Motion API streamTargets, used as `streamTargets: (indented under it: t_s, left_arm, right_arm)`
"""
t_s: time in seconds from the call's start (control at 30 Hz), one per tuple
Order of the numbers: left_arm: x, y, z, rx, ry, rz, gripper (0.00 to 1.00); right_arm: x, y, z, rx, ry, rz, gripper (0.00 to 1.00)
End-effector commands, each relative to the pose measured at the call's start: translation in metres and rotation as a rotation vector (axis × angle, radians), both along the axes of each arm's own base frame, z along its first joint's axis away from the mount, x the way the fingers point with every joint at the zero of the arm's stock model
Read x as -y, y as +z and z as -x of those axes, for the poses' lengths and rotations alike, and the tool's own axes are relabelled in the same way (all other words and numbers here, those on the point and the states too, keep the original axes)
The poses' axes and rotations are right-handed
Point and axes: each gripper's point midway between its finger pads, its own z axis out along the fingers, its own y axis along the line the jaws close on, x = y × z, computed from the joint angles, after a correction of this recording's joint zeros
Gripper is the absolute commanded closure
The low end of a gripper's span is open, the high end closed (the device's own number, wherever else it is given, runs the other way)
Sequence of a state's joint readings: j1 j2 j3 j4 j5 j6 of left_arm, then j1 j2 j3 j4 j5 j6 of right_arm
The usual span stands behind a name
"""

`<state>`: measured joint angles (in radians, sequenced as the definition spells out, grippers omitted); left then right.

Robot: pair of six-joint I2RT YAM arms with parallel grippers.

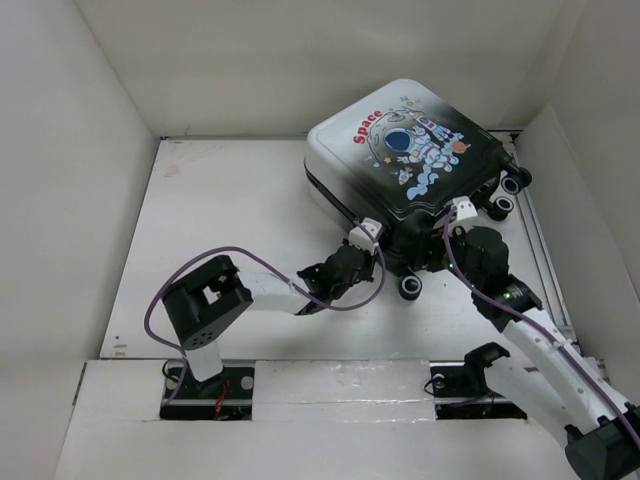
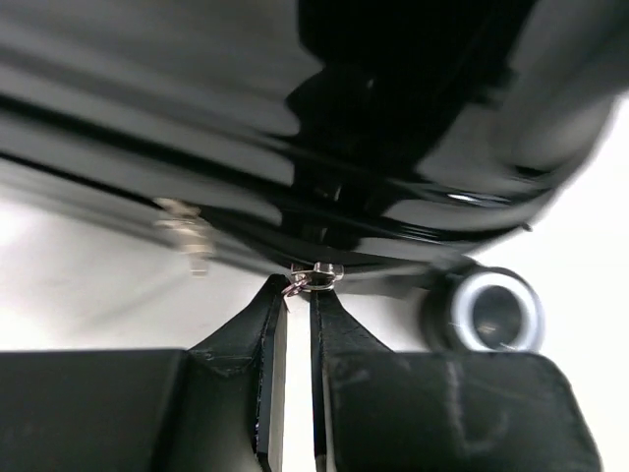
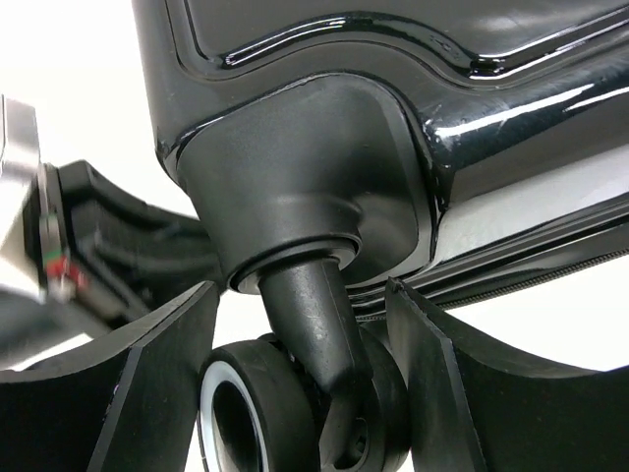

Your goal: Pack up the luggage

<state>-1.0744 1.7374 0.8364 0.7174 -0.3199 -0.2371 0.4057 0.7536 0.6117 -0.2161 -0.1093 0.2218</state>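
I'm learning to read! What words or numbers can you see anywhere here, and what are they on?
"Space" - red letters on the lid of the glossy black-to-white hard-shell suitcase.
The blue-and-white bubble letters beside the cartoon astronaut: too small and squashed to read.
Both wrist views: no words or numbers.

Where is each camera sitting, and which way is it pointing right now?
Top external: above and behind the robot, looking down on the table and closed luggage; left arm and right arm show.
Left wrist: looks along the left gripper, pinched on a zipper pull.
Right wrist: looks along the right gripper, open around a caster wheel.
Shared: every view shows the luggage's black shell.
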Motion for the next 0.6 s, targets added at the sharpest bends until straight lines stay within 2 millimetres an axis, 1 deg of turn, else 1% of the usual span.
streamTargets:
  t_s: [0.0, 0.03, 0.07, 0.1, 0.13, 0.17, 0.2, 0.23, 0.3, 0.33, 0.37, 0.43, 0.47, 0.5, 0.53, 0.57]
  left_arm:
    - [-0.041, 0.012, -0.028, 0.032, 0.152, -0.009, 1.00]
    - [-0.049, 0.006, -0.030, 0.019, 0.174, -0.022, 1.00]
    - [-0.054, 0.007, -0.033, 0.020, 0.192, -0.026, 1.00]
    - [-0.063, 0.003, -0.038, 0.013, 0.220, -0.049, 1.00]
    - [-0.070, 0.006, -0.043, 0.012, 0.250, -0.044, 1.00]
    - [-0.077, 0.000, -0.046, 0.003, 0.263, -0.060, 1.00]
    - [-0.083, 0.005, -0.051, 0.006, 0.290, -0.045, 1.00]
    - [-0.096, 0.001, -0.060, -0.013, 0.330, -0.051, 1.00]
    - [-0.113, -0.004, -0.070, -0.031, 0.389, -0.059, 1.00]
    - [-0.126, -0.005, -0.075, -0.052, 0.436, -0.054, 1.00]
    - [-0.134, -0.008, -0.078, -0.064, 0.467, -0.056, 1.00]
    - [-0.142, -0.001, -0.082, -0.060, 0.512, -0.031, 1.00]
    - [-0.147, 0.004, -0.078, -0.066, 0.530, -0.012, 0.96]
    - [-0.144, 0.013, -0.077, -0.064, 0.519, 0.021, 0.85]
    - [-0.151, 0.011, -0.071, -0.070, 0.521, 0.025, 0.71]
    - [-0.149, 0.033, -0.065, -0.049, 0.502, 0.091, 0.57]
  right_arm:
    - [-0.001, -0.010, 0.013, -0.043, 0.015, -0.028, 1.00]
    - [-0.003, -0.014, 0.016, -0.055, 0.028, -0.029, 1.00]
    - [-0.002, -0.021, 0.017, -0.069, 0.027, -0.023, 1.00]
    - [-0.002, -0.018, 0.018, -0.058, 0.028, -0.027, 1.00]
    - [-0.003, -0.024, 0.020, -0.070, 0.036, -0.026, 1.00]
    - [-0.003, -0.024, 0.020, -0.071, 0.036, -0.026, 1.00]
    - [-0.002, -0.026, 0.022, -0.071, 0.036, -0.026, 1.00]
    - [-0.002, -0.024, 0.021, -0.062, 0.036, -0.029, 1.00]
    - [-0.004, -0.024, 0.022, -0.064, 0.049, -0.034, 1.00]
    - [-0.006, -0.021, 0.024, -0.058, 0.065, -0.043, 1.00]
    - [-0.009, -0.018, 0.025, -0.054, 0.074, -0.058, 1.00]
    - [-0.015, -0.016, 0.027, -0.046, 0.095, -0.061, 1.00]
    - [-0.020, -0.014, 0.029, -0.038, 0.117, -0.064, 1.00]
    - [-0.024, -0.014, 0.030, -0.037, 0.132, -0.065, 1.00]
    - [-0.029, -0.012, 0.032, -0.033, 0.144, -0.078, 1.00]
    - [-0.035, -0.012, 0.033, -0.041, 0.158, -0.087, 1.00]
